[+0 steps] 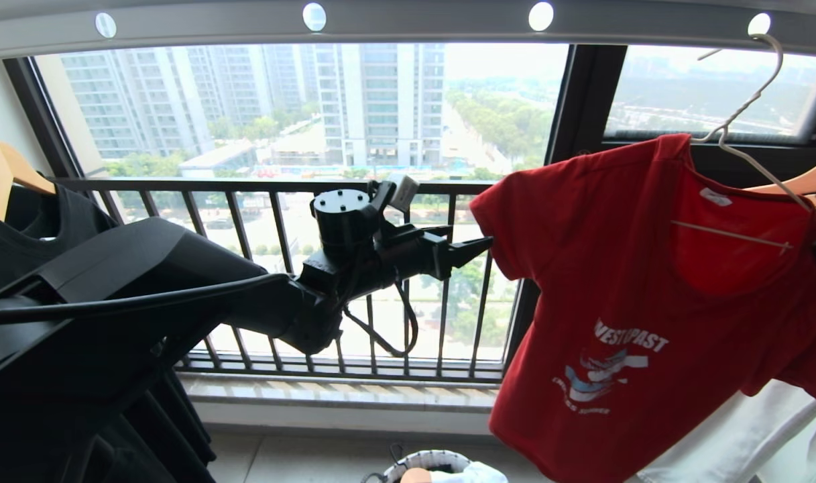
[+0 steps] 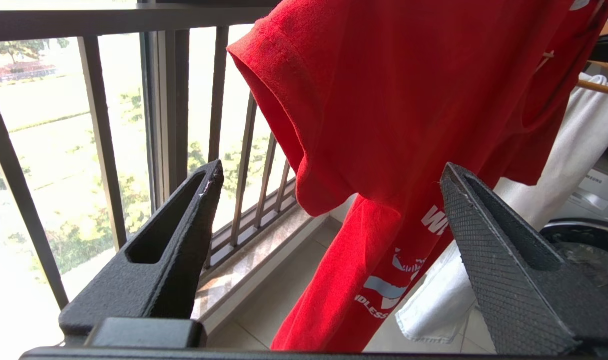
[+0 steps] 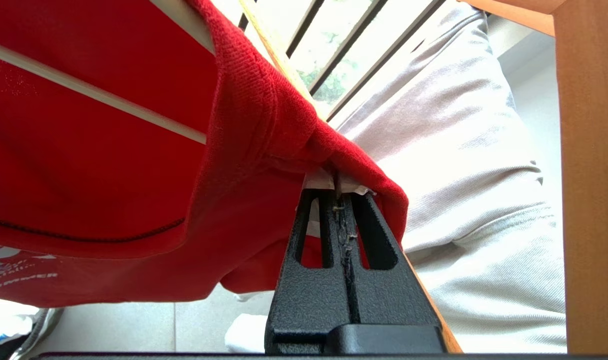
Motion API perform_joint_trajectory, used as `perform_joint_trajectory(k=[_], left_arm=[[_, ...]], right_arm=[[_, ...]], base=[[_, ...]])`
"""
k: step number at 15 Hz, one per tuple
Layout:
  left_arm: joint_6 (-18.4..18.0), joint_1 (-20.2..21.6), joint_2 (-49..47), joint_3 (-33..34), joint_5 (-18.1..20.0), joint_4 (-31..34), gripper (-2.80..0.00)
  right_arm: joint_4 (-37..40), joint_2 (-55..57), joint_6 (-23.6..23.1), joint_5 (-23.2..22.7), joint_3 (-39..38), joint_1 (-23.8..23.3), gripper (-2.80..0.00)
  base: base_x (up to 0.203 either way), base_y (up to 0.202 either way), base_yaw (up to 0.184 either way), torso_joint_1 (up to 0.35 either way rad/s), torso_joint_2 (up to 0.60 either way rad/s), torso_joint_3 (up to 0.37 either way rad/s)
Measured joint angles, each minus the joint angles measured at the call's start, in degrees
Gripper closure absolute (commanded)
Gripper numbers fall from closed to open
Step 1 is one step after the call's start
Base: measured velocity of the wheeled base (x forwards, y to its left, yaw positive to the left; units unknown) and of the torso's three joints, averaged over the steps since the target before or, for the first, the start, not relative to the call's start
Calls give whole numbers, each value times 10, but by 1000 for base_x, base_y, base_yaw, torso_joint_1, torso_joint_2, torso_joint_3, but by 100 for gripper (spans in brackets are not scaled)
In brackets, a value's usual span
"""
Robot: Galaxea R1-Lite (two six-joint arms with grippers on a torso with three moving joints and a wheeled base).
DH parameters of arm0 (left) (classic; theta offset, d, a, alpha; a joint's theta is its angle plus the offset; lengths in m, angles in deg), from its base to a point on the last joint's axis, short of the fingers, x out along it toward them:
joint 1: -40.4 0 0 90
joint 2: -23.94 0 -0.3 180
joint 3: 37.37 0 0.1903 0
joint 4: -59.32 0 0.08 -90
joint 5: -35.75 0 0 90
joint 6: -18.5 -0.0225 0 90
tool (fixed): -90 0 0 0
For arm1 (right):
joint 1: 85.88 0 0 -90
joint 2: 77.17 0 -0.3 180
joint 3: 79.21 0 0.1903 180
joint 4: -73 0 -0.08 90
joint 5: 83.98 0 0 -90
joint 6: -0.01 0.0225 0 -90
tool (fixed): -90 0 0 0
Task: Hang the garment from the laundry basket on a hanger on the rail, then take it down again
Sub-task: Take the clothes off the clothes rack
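A big window with black bars (image 1: 273, 268) looks out on tall buildings. Overhead runs the grey rail (image 1: 408, 23) with round holes. On the right, the soft red T-shirt (image 1: 635, 322) hangs on a thin pale wire hanger (image 1: 743, 114) hooked on the rail. The left gripper (image 2: 328, 220) is spread wide, empty, beside the sleeve. The right gripper (image 3: 339, 192) pinches the shirt's other shoulder. Low down, the round basket (image 1: 434, 463) holds white cloth.
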Motion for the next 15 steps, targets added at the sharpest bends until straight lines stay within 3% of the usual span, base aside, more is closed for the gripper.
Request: perform_joint_trajectory(k=[4,7,11,15], left_arm=[[0,-2,-17,-2,-3,-17,-280],[-2,-3,-20,2,-4,-17,-280],[-2,-3,-18,8,-5,-11,-280],[-2,-5,18,31,-4,70,-280]], right_arm=[[11,-9,1,-33,-6,-1,0],[73,-44,2,-120,-10,-1,0],[108,-85,4,-157,-11,-1,0],[151,-129,4,-217,-16,-1,0]], base=[[0,0,0,0,0,0],[0,0,0,0,0,0],[0,0,0,0,0,0],[0,0,0,0,0,0]])
